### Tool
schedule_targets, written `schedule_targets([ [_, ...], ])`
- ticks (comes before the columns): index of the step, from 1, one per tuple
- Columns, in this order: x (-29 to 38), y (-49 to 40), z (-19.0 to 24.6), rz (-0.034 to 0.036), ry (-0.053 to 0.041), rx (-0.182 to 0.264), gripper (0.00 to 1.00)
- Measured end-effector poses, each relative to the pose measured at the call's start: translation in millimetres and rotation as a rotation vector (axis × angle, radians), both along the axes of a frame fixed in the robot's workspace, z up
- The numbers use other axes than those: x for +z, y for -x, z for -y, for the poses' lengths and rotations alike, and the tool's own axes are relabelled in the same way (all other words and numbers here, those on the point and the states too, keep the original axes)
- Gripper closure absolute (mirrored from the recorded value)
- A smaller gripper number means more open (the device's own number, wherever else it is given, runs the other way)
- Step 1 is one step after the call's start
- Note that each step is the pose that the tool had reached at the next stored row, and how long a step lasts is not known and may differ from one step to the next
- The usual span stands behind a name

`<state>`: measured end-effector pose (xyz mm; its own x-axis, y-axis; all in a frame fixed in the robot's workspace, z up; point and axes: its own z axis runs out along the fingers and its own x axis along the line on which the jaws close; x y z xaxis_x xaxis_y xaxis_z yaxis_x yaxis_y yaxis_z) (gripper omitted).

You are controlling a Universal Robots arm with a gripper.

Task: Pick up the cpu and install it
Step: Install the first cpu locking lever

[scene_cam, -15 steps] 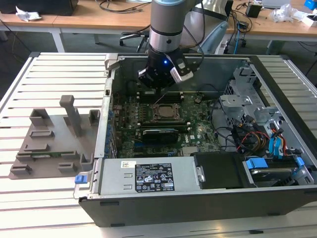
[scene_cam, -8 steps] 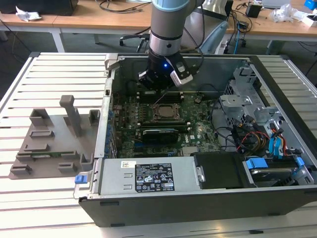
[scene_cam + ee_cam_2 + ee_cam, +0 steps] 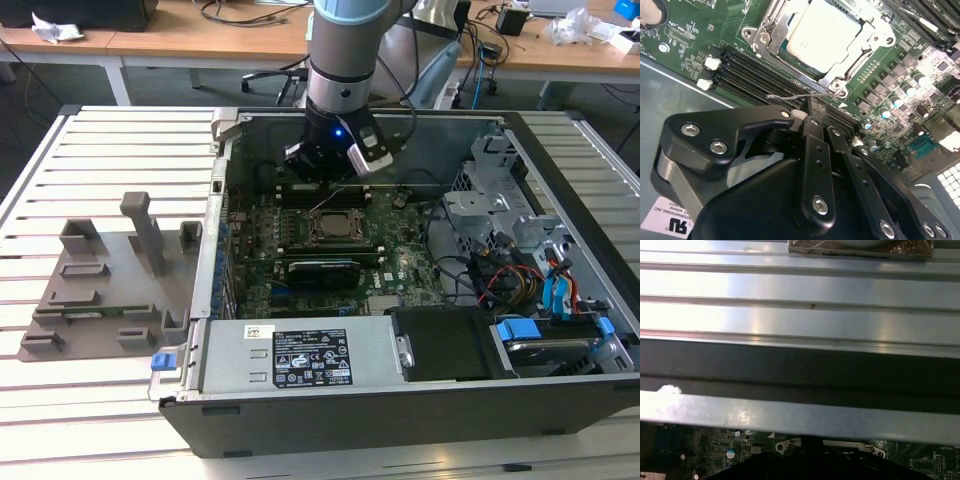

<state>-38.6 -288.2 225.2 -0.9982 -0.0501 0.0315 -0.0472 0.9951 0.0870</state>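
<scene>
Sitting in its socket (image 3: 815, 45) on the motherboard (image 3: 330, 235), the cpu (image 3: 822, 32) looks placed, though the thin lever (image 3: 800, 95) seems unlatched. The gripper (image 3: 812, 107) hangs just beside the socket, fingers together, holding nothing. The exterior view adds the case (image 3: 420, 400) and the grey fixture (image 3: 110, 280).

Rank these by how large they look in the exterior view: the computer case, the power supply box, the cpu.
1. Computer case, clearly the largest.
2. Power supply box, the labelled grey unit inside the case.
3. Cpu, smallest, seated in its socket on the motherboard.
</scene>
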Motion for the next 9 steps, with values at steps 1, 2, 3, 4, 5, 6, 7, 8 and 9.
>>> schedule_targets([
  [1, -0.2, -0.4, 0.0, 0.0000, -0.0001, -0.003, 0.89],
  [2, -0.6, -1.3, -0.1, -0.0003, -0.0003, -0.005, 0.89],
  [3, -1.3, -2.9, 0.0, -0.0016, -0.0002, -0.009, 0.89],
  [4, -3.0, -5.4, 0.0, -0.0046, -0.0001, -0.011, 0.89],
  [5, -4.3, -7.3, 0.0, -0.0067, -0.0001, -0.013, 0.89],
  [6, -5.6, -9.3, 0.0, -0.0085, -0.0001, -0.014, 0.89],
  [7, -6.7, -11.2, 0.0, -0.0103, -0.0001, -0.015, 0.89],
  [8, -7.8, -13.0, 0.0, -0.0121, 0.0000, -0.016, 0.89],
  [9, -9.2, -15.0, 0.0, -0.0141, 0.0001, -0.016, 0.89],
])
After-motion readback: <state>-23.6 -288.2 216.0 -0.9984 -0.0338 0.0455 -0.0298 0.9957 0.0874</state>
